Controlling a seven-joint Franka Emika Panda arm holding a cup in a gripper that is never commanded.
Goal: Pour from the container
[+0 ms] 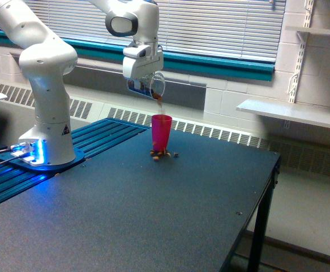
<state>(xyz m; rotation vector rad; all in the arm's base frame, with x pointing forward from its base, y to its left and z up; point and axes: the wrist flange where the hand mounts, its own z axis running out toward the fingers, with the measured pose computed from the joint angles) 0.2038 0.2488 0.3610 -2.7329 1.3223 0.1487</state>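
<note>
A dark table [153, 215] carries the things. A pink cup [161, 132] stands upright on it toward the far edge. Small brown bits [162, 154] lie on the tabletop at the cup's foot, touching or just beside it. The arm's white base [47, 150] sits at the exterior view's left.
</note>
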